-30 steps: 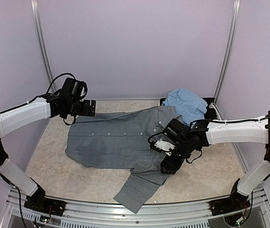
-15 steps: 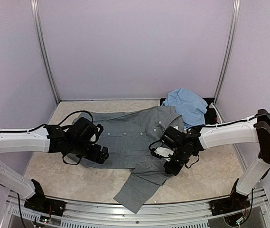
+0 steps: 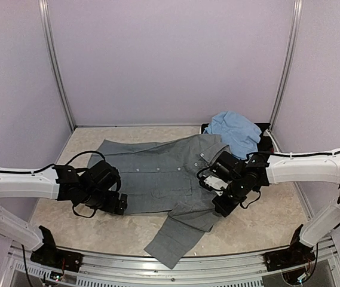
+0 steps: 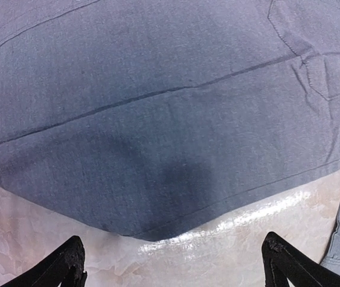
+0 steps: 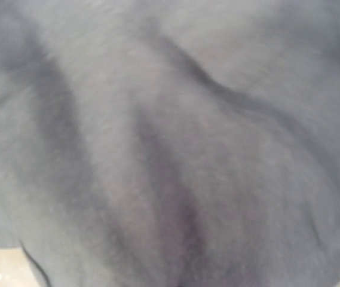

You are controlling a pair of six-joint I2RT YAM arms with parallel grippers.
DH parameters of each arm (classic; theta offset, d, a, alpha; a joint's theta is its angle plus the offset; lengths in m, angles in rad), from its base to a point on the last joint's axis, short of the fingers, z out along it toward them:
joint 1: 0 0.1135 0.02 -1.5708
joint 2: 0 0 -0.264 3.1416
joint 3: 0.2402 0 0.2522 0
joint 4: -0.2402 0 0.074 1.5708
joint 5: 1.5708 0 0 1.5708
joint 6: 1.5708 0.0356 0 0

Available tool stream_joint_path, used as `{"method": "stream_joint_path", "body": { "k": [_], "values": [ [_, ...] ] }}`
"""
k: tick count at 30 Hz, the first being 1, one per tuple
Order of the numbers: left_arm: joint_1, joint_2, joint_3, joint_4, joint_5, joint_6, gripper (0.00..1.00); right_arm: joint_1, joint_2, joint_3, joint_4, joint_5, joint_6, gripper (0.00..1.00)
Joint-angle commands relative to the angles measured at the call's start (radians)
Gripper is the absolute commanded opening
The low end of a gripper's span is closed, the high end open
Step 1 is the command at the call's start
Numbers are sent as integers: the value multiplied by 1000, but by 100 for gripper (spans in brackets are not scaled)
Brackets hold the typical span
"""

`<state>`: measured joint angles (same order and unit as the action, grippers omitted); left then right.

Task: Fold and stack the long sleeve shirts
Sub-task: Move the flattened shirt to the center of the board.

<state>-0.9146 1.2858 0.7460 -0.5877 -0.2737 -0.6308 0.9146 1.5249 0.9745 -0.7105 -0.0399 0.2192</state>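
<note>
Cloth soft, light, floppy: grey shirt point(image 3: 158, 170) flat in the middle of the desk point(image 3: 74, 221), blue shirt point(image 3: 235, 131) bunched at the far right corner; left jaws wide open by the grey shirt's near left edge, right jaws shut on its right side, edges best for pinching.

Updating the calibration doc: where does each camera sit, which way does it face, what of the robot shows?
Top external: above and behind the bases, facing down and forward at the table, grey shirt and blue shirt; both arms, left gripper and right gripper show.
Left wrist: low over the grey shirt's edge, facing down; its open fingers show.
Right wrist: close against puckered grey cloth, blurred; no fingers show.
Shared: all three see the grey shirt; top and left wrist also see table.
</note>
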Motion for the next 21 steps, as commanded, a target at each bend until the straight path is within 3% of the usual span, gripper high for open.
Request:
{"method": "stream_joint_path", "body": {
  "k": [1,7,15,21],
  "values": [
    [5,12,-20,-34,-6,-29,98,-32,-108,-7,-182,75,169,0],
    [-20,37,-20,14,86,37,96,-114,-219,15,-356,184,230,0],
    [-125,86,-11,89,177,72,94,-149,-221,-3,-324,127,189,0],
    [-78,84,-9,130,182,81,92,-149,-165,-22,-278,82,140,0]
  ]
}}
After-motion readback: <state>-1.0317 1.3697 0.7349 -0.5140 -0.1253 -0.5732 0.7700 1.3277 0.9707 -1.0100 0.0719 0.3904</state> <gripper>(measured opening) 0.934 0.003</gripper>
